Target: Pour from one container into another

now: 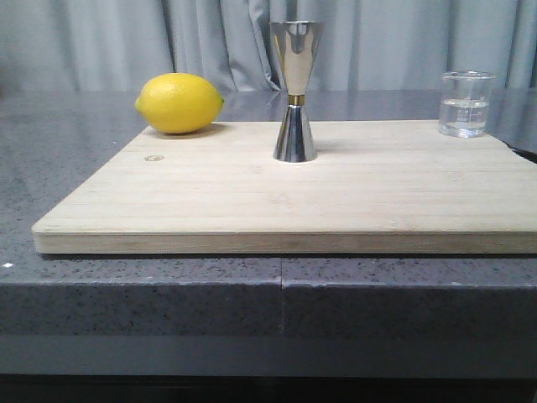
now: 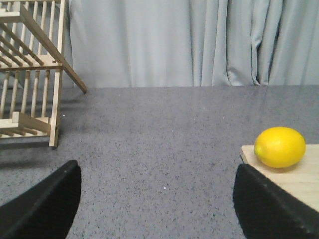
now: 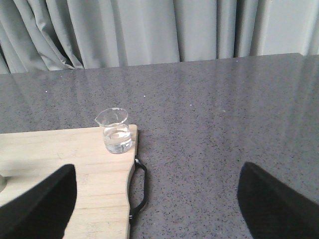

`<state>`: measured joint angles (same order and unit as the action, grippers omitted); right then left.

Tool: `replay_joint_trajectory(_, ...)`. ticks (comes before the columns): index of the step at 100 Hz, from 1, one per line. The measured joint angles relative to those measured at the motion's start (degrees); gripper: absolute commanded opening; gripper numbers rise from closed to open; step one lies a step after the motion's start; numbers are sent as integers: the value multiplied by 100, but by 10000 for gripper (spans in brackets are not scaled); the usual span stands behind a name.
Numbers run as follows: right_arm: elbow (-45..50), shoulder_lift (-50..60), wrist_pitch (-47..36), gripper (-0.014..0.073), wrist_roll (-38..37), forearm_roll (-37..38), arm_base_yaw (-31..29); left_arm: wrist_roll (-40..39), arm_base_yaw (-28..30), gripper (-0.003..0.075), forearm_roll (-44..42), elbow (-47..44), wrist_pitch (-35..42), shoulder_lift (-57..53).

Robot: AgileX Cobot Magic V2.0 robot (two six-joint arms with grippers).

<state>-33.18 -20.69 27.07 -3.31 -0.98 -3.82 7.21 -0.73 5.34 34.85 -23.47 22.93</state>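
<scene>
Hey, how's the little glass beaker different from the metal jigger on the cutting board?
The beaker is clear glass with liquid showing inside; the jigger is shiny steel, so its contents can't be seen. The beaker is short and straight-sided; the jigger is taller and hourglass-shaped with a gold band at its waist. The beaker sits at the board's far right corner, the jigger mid-board. Both stand upright.

We saw a bright yellow lemon point(image 1: 179, 102), a mirror-silver jigger point(image 1: 294, 91) with a thin gold band, a clear beaker point(image 1: 466, 104) faintly marked white, a pale wood-grain board point(image 1: 294, 197), speckled dark grey counter point(image 1: 126, 285), and grey curtains point(image 1: 109, 42).
</scene>
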Motion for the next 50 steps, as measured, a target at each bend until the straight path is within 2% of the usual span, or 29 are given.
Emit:
replay_joint_trajectory(23,0,0,-48,598,0,9,0,0,0,582,19,0,755,25)
replay_joint_trajectory(50,0,0,66,598,0,63,0,9,0,562,142,13,748,138)
